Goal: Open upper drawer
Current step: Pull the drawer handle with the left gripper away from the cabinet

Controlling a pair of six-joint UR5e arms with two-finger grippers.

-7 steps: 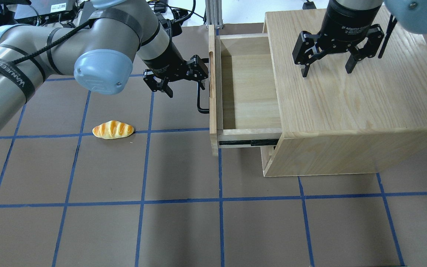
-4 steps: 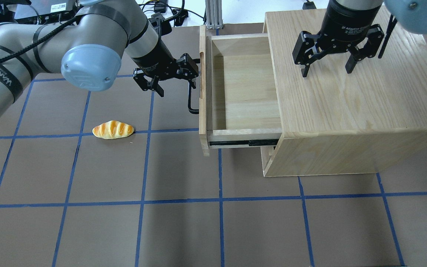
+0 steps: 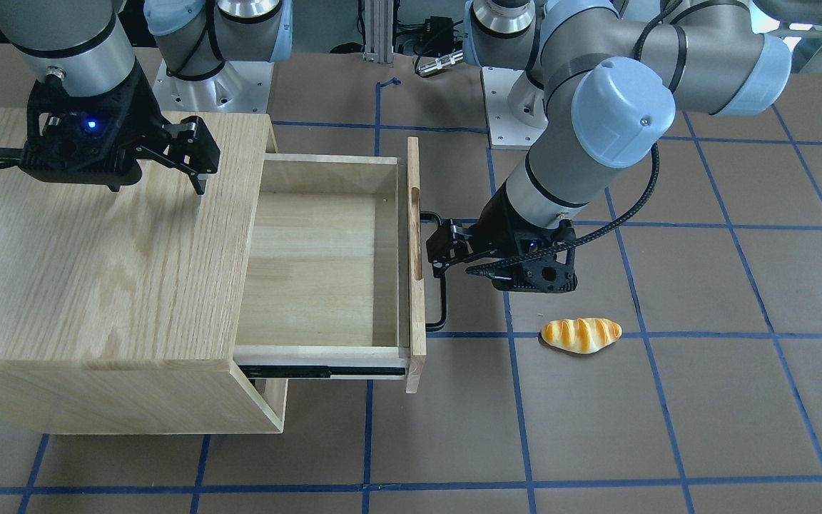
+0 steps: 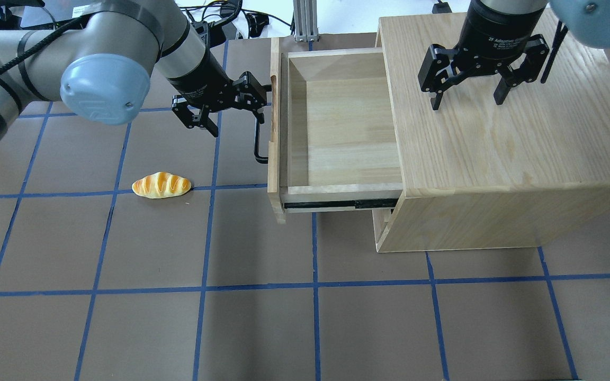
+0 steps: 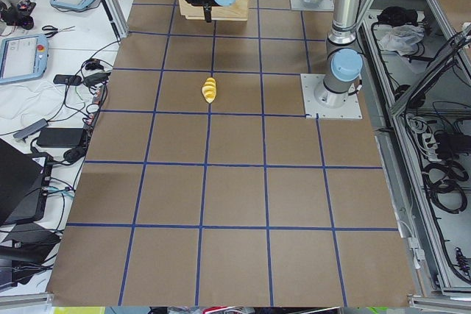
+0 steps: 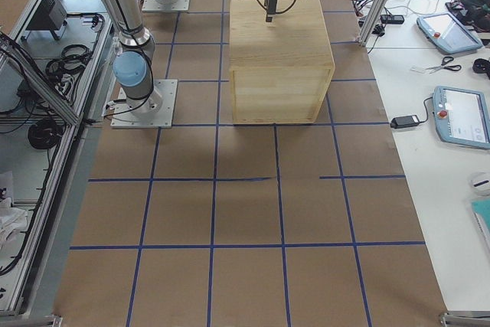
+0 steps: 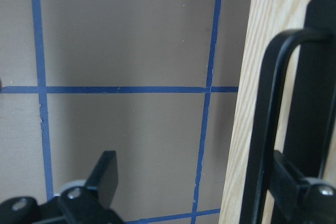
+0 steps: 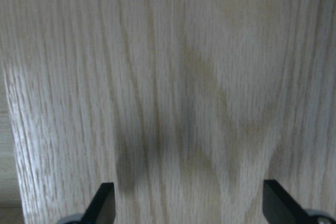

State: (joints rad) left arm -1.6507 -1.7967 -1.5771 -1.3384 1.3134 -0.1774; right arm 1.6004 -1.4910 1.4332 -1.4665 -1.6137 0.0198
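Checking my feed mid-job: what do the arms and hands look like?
Left arm: grey tubes, pale-blue joint caps, black banded cable. Right arm: same grey and blue. Left hand and right hand: black, two-fingered; white lettering on the right wrist.

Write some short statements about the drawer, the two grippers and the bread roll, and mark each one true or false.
1. The upper drawer stands pulled out of the cabinet. True.
2. The bread roll lies inside the upper drawer. False: it lies on the table, apart from the drawer, and the inside of the drawer is bare.
3. The left gripper is open, with one finger behind the drawer's black bar handle. True.
4. The right gripper is shut on the handle. False: it is open, over the cabinet's top, far from the handle.
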